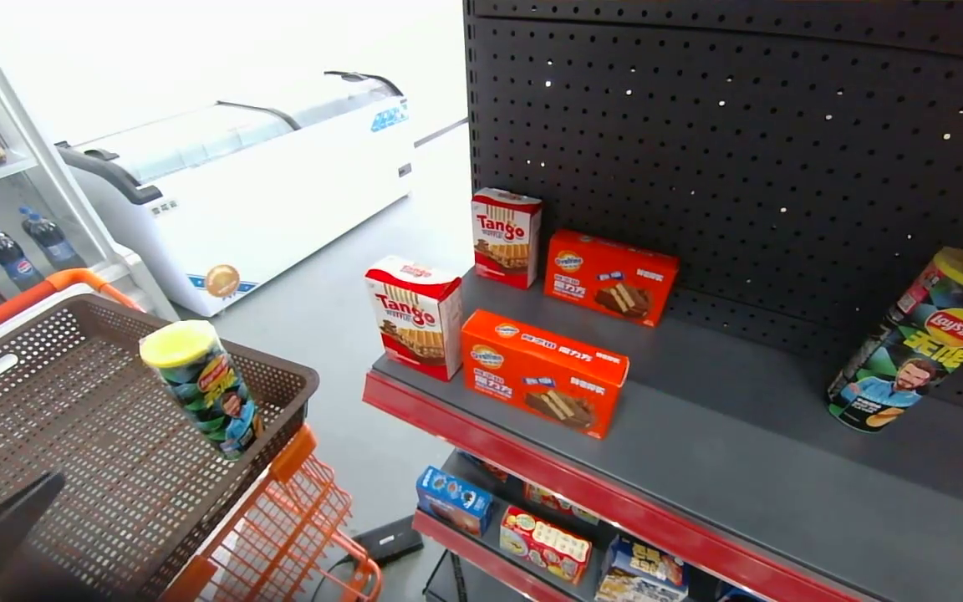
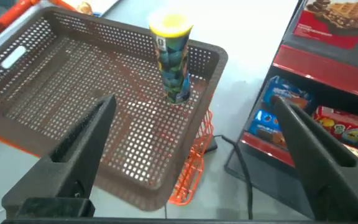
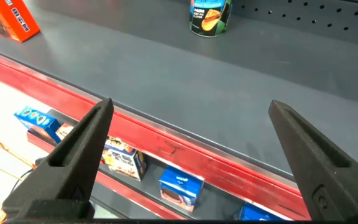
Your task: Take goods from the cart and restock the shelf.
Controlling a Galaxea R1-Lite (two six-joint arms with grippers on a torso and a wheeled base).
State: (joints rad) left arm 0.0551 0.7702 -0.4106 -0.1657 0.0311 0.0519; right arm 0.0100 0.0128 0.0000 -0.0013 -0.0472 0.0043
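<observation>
The chip can (image 1: 201, 386) upright in the basket (image 1: 72, 435), probably light, stiff and slick, suits a gentle mid-body grasp by the left gripper (image 2: 192, 104), fingers apart, as on the right gripper (image 3: 191, 107).

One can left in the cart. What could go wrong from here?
The chip can stands tall and upright near the basket's rim; a glancing touch from the open left gripper might topple it. On the shelf, setting it close to the other can could knock that one over.

grey floor (image 1: 339, 276), white chest freezer (image 1: 239, 184)
</observation>
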